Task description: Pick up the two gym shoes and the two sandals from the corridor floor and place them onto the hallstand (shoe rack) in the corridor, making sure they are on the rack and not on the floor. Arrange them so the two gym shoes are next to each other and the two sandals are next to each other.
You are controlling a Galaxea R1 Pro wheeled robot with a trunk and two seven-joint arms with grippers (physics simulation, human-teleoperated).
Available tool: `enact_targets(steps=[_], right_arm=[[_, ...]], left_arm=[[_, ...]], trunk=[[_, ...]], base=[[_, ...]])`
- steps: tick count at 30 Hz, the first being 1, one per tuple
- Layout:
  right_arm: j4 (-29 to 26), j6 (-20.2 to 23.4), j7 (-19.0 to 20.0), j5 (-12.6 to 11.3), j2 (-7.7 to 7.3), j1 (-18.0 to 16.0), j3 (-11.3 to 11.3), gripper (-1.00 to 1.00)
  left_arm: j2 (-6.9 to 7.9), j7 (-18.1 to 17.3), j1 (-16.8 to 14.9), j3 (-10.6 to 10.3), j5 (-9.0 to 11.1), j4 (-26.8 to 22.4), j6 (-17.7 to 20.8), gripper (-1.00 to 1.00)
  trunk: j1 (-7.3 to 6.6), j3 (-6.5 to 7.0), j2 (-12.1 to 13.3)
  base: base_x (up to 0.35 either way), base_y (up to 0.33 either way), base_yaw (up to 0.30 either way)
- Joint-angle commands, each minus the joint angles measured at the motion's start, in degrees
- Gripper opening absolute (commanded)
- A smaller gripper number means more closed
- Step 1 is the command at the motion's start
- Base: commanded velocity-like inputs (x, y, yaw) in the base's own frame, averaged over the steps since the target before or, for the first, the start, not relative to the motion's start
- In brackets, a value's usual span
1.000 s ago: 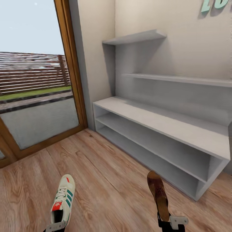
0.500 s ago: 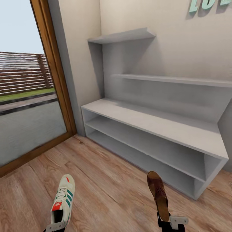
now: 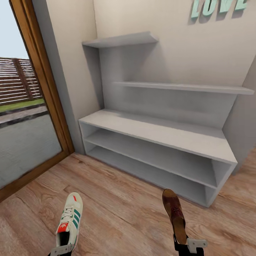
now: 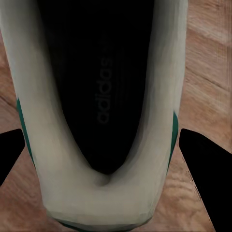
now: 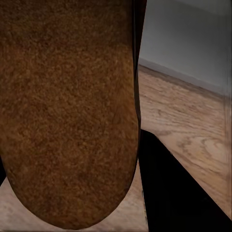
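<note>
Carry step: left gripper pinching a gym shoe at the heel, right gripper clamped on a sandal — both off the floor. Hallstand ahead, nothing on it. Next, I'd say: close in & set both on a shelf.

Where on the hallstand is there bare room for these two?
The hallstand bench top lies bare from the window-side end to the wall-side end; both low slots and the stepped shelves too. Nothing crowds it. The gym shoe and sandal are held at their heels.
</note>
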Motion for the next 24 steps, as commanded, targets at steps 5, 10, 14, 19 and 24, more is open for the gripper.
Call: enact_targets(steps=[5, 10, 14, 19, 24], right_arm=[[0.0, -0.1, -0.1, 0.0, 0.01, 0.0, 0.0, -1.0], [0.0, -0.1, -0.1, 0.0, 0.01, 0.0, 0.0, -1.0], [0.0, -0.1, -0.1, 0.0, 0.01, 0.0, 0.0, -1.0], [0.0, -0.1, -0.1, 0.0, 0.01, 0.0, 0.0, -1.0], [0.0, -0.1, -0.1, 0.0, 0.01, 0.0, 0.0, -1.0]], left_arm=[[-0.02, -0.6, 0.0, 0.2, 0.5, 0.0, -0.1, -1.0], [-0.02, -0.6, 0.0, 0.2, 0.4, 0.0, -0.1, -1.0], [-0.02, -0.6, 0.0, 0.2, 0.4, 0.0, -0.1, -1.0], [-0.02, -0.6, 0.0, 0.2, 0.4, 0.0, -0.1, -1.0], [-0.02, -0.6, 0.0, 0.2, 0.4, 0.0, -0.1, -1.0]], trunk=[[-0.01, -0.05, 0.0], [-0.01, -0.05, 0.0], [-0.01, -0.05, 0.0], [-0.01, -0.05, 0.0], [-0.01, -0.05, 0.0]], base=[[0.0, 0.037, -0.283], [0.0, 0.007, -0.283], [0.0, 0.002, -0.283], [0.0, 0.0, -0.283], [0.0, 0.0, -0.283]])
